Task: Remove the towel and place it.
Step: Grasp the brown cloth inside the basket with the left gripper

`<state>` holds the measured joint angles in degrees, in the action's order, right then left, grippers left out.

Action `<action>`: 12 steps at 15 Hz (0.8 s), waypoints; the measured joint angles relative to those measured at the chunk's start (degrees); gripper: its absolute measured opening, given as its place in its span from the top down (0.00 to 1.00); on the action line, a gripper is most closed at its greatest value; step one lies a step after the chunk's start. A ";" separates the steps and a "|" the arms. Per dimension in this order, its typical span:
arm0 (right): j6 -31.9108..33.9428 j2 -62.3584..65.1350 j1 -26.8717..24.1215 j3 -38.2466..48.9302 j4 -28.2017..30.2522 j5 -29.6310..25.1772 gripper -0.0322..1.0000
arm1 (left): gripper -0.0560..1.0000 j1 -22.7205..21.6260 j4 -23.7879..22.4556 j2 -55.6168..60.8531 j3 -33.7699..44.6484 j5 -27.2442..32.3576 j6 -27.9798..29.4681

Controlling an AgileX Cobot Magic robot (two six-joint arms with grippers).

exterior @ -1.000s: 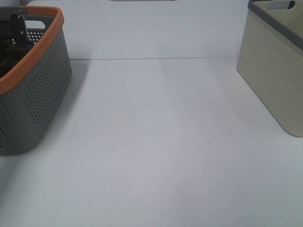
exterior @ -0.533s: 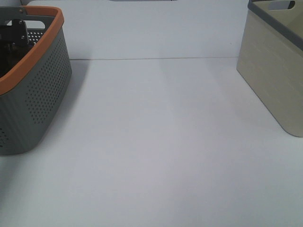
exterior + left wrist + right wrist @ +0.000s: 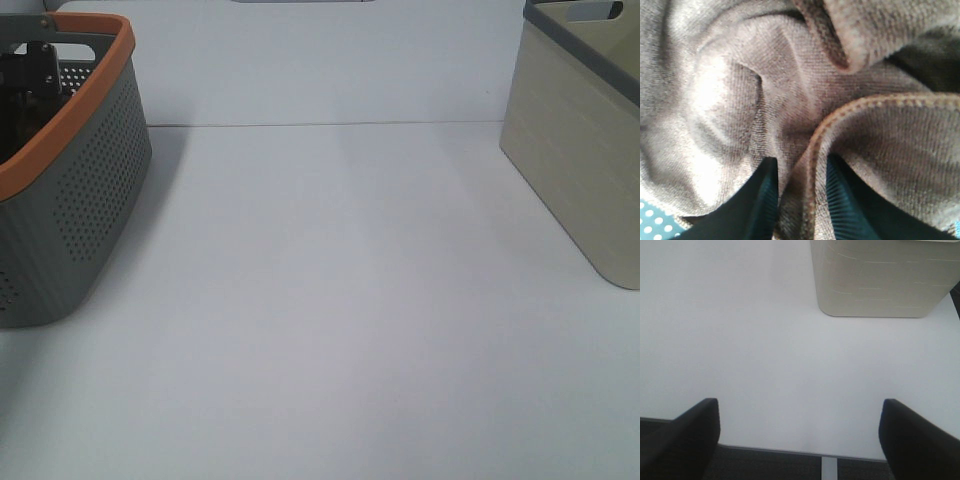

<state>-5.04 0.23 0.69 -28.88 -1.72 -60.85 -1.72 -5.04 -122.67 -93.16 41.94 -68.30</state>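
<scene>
The greyish-brown towel (image 3: 790, 90) fills the left wrist view, crumpled, with a stitched hem (image 3: 860, 107) curving across it. My left gripper (image 3: 800, 200) is pressed into it, with a fold and its hem pinched between the two dark fingers (image 3: 762, 197). In the high view only the left arm's black wrist (image 3: 28, 72) shows, down inside the grey basket (image 3: 95, 180); the towel is hidden there. My right gripper (image 3: 800, 435) is open and empty above the white table (image 3: 765, 340).
The grey perforated basket has an orange rim (image 3: 85, 95) and stands at the far left. A beige bin (image 3: 580, 170) with a grey rim stands at the far right; it also shows in the right wrist view (image 3: 880, 280). A blue dotted cloth (image 3: 652, 222) peeks from under the towel.
The left arm's wrist has sunk a little lower and leftward inside the basket. Nothing else has moved.
</scene>
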 joint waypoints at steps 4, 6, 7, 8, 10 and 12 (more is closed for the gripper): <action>0.00 0.00 0.00 0.00 0.00 0.00 0.23 | 0.68 0.00 0.06 0.00 0.00 -0.80 0.00; 0.00 0.00 0.00 0.00 0.00 0.00 0.23 | 0.89 0.06 0.11 0.00 0.00 -0.80 0.00; 0.00 0.00 0.00 0.00 0.00 0.00 0.23 | 0.94 0.06 0.17 0.00 0.00 -1.09 0.00; 0.00 0.00 0.00 0.00 0.00 0.00 0.23 | 0.95 0.06 0.17 0.00 0.00 -1.32 0.00; 0.00 0.00 0.00 0.00 0.00 0.00 0.23 | 0.95 0.06 -0.11 0.69 0.00 -1.15 0.00; 0.00 0.00 0.00 0.00 0.00 0.00 0.23 | 0.95 0.06 -1.20 3.55 0.00 -0.74 0.00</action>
<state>-5.04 0.23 0.69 -28.88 -1.72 -60.85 -1.66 -6.25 -119.12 -93.16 41.20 -68.30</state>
